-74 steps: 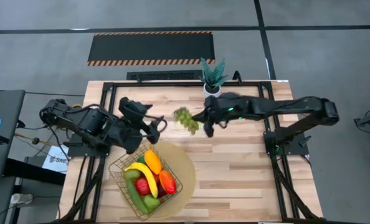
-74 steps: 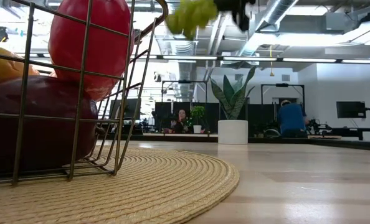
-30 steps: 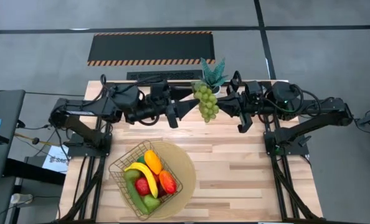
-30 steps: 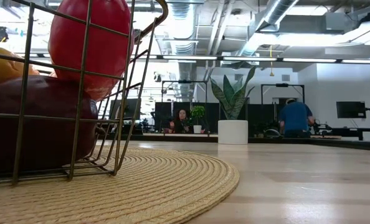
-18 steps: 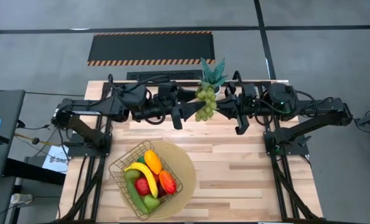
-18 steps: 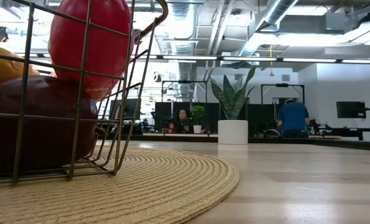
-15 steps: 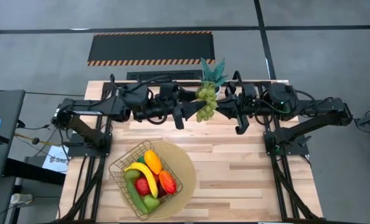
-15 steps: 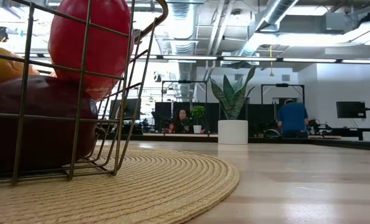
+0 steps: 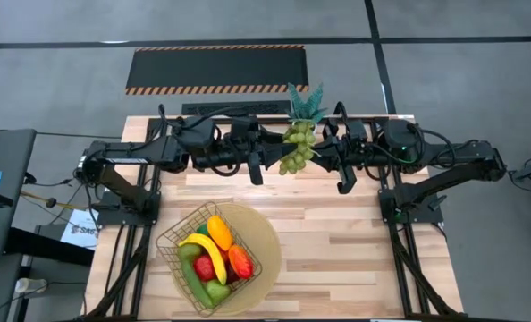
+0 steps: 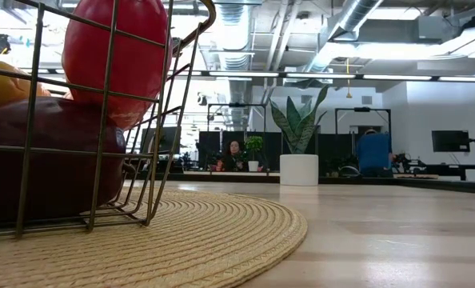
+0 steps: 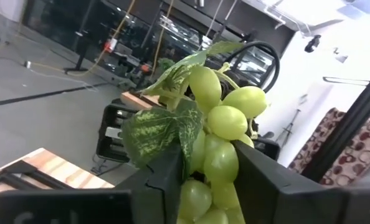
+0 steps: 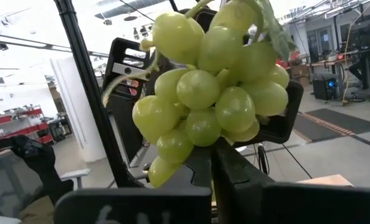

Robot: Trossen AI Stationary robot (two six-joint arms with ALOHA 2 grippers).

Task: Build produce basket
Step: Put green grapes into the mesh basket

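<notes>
While both jaws clamp the green grapes [image 9: 294, 148] (held mid-air), left gripper [image 9: 277, 158], right gripper [image 9: 316, 152], basket [image 9: 209, 255] nearer front

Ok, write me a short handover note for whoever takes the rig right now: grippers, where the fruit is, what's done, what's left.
Left gripper: shut on the grapes, raised over the table's far edge by the potted plant.
Right gripper: also shut on the same bunch, from the other side; this looks like a mid-air handover.
Basket: on the round mat, near the front left of the table, already holding the banana, orange, apple and other fruit.
Left to do: one gripper lets go, the other carries the grapes to the basket. No loose fruit shows on the table.
</notes>
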